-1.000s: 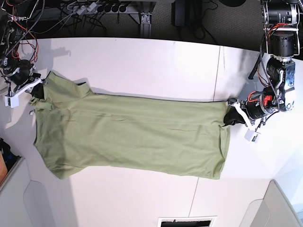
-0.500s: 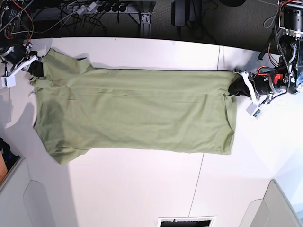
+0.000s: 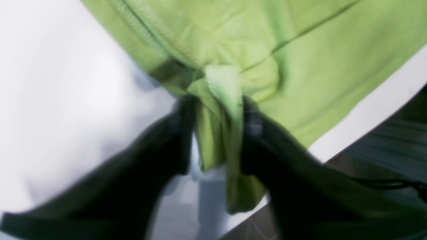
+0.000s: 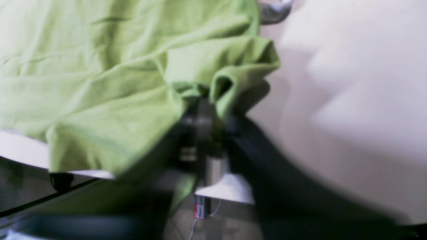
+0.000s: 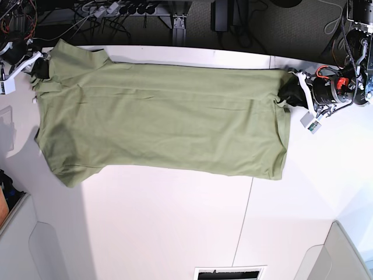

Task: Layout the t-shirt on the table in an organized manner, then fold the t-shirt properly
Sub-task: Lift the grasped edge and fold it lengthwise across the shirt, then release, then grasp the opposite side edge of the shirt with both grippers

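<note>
T-shirt (image 5: 163, 119), olive green, lies spread wide across the far half of the table (image 5: 175, 227), its long axis running from one arm to the other and its upper edge close to the table's back edge. The 2 arms hold it at opposite far corners. The left gripper (image 5: 289, 91) sits at the shirt's corner on the base view's right; its wrist camera shows a bunched fold of green cloth (image 3: 220, 126) between the 2 dark fingers (image 3: 180, 133), which stand somewhat apart with the cloth touching both, so it still looks pinched, though blur leaves that unsure. The right gripper (image 5: 39, 67) is at the shirt's corner on the base view's left, by the table's back edge; in its wrist view a rolled hem (image 4: 223, 83) gathers right at the fingertips, but the picture is too smeared to tell whether the jaws are clamped or parted.
</note>
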